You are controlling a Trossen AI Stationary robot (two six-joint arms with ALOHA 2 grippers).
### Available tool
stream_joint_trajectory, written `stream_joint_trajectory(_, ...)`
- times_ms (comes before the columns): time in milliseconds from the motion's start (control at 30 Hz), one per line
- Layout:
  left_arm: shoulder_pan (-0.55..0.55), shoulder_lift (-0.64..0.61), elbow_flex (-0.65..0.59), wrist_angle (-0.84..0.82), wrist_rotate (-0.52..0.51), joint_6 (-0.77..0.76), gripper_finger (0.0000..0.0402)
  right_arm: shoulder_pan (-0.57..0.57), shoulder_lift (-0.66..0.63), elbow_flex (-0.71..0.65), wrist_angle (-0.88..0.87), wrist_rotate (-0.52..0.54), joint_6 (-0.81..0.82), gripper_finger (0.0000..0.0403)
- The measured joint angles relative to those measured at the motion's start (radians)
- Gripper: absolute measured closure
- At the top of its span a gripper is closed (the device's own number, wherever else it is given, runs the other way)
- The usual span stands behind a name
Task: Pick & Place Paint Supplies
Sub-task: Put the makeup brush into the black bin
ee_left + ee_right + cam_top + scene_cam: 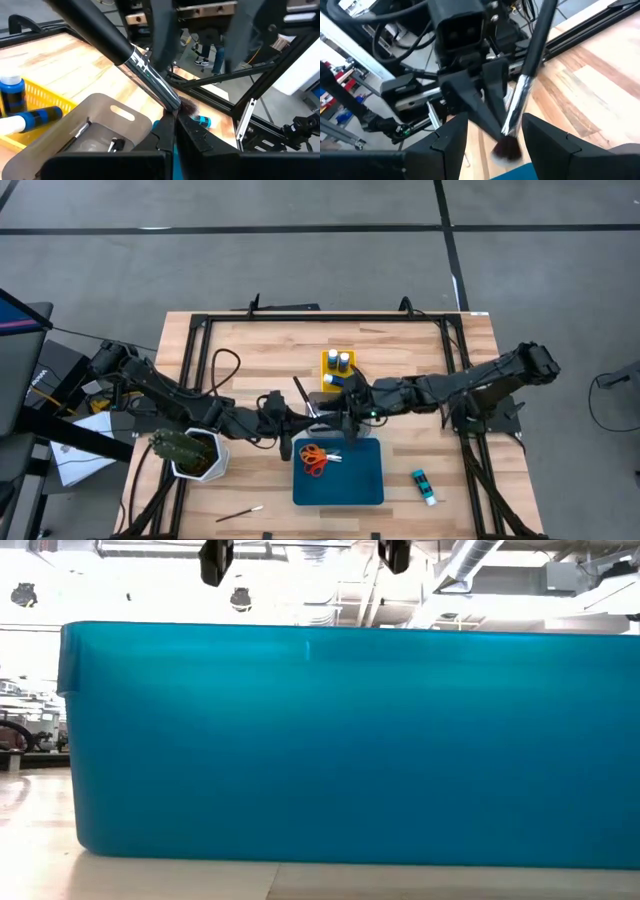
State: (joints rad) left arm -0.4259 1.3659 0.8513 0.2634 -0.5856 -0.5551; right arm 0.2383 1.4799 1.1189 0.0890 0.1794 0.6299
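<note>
Between open right gripper (490, 142): paintbrush (517, 107).

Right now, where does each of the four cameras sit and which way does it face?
High view: above the table, facing straight down; both arms meet over the grey bin.
Low view: at tabletop height, facing the blue tray's wall; no gripper identifiable.
Left wrist view: on the left arm; left gripper shut on the paintbrush.
Right wrist view: on the right arm; open right gripper.
Both wrist views share the paintbrush.
</note>
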Motion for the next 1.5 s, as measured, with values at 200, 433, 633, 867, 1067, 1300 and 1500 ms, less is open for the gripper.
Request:
stream_joint_trajectory(200,-0.001,0.000,0.000,0.022,0.002,0.001,0.0401,-0.059,0.000,0.000,0.001,-0.068,0.037,0.0219)
stream_joint_trajectory(433,-0.001,0.000,0.000,0.033,0.024,0.001,0.0401,-0.126,0.000,0.000,0.055,-0.213,0.066,0.0219)
stream_joint_trajectory(633,-0.001,0.000,0.000,0.050,0.034,0.000,0.0401,-0.153,0.029,-0.002,0.100,-0.318,0.094,0.0213)
stream_joint_trajectory(867,-0.001,0.000,0.000,0.060,0.034,-0.002,0.0401,-0.154,0.144,-0.001,0.261,-0.411,0.148,0.0210)
stream_joint_trajectory(1067,-0.001,0.000,0.000,0.060,0.034,-0.003,0.0401,-0.158,0.189,0.000,0.380,-0.471,0.208,0.0219)
stream_joint_trajectory(1300,-0.026,0.000,0.000,0.050,0.032,-0.009,0.0401,-0.180,0.172,-0.001,0.361,-0.489,0.201,0.0234)
stream_joint_trajectory(1500,-0.054,0.000,0.000,0.044,-0.018,-0.029,0.0401,-0.183,0.167,-0.001,0.333,-0.497,0.193,0.0245)
